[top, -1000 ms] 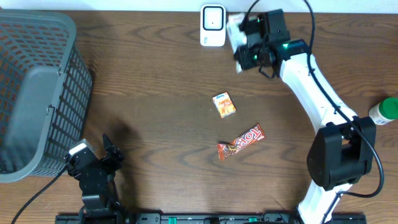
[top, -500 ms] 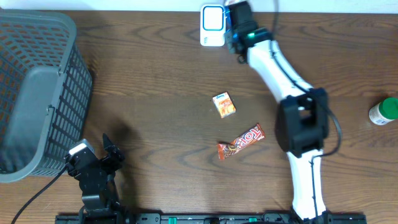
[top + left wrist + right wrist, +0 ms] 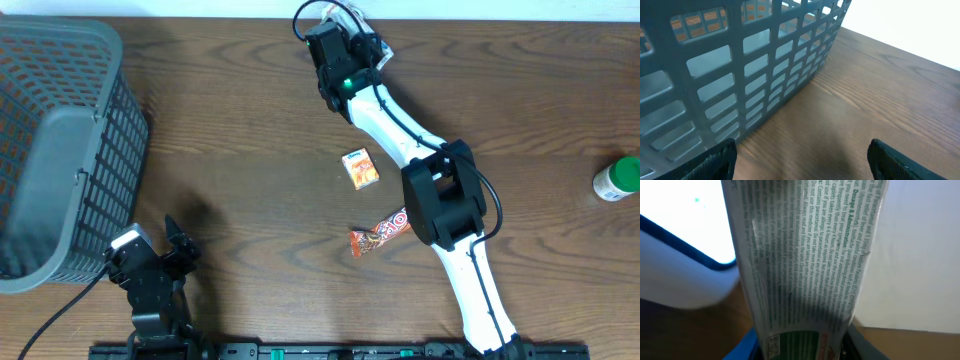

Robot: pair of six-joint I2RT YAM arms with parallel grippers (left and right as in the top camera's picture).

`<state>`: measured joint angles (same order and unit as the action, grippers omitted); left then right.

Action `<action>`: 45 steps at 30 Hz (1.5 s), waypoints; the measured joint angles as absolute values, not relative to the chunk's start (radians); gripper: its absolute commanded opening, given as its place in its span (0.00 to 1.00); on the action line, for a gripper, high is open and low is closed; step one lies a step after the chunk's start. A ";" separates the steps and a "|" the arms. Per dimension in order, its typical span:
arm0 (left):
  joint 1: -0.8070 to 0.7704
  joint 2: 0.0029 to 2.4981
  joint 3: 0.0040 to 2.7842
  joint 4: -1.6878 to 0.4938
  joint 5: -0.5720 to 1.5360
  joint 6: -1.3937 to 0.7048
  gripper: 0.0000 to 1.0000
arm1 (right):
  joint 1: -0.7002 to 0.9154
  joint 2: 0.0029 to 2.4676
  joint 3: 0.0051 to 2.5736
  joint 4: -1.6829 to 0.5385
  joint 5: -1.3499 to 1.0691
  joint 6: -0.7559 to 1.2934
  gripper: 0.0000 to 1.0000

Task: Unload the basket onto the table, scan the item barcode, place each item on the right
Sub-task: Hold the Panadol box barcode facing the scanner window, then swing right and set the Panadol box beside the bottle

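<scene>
Right tool [image 3: 805, 349] is clamped on the packet [image 3: 805, 255] — a glossy sachet, dense green dosage print — upright, close before the white scanner [image 3: 685, 275] at the surface's [image 3: 250, 150] far edge. Left tool [image 3: 802, 162] gapes wide, empty, beside the grey basket [image 3: 740, 75].

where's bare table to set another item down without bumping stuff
Bare wood between the basket and the small box, and between the right arm and the bottle. Crowded around the candy bar, under that arm.
</scene>
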<state>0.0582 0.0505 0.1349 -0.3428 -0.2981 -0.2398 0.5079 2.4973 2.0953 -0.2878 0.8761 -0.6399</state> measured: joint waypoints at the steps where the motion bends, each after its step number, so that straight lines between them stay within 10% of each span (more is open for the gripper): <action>1: 0.058 0.051 0.135 -0.343 -0.298 -0.240 0.84 | 0.508 2.497 2.095 -0.293 0.889 -0.666 0.22; 30: 0.058 0.051 0.135 -0.343 -0.299 -0.240 0.84 | 0.476 2.433 2.097 -0.714 0.937 -0.514 0.17; 45: 0.058 0.051 0.135 -0.343 -0.299 -0.240 0.84 | 0.026 2.263 2.091 -1.164 0.604 -0.061 0.10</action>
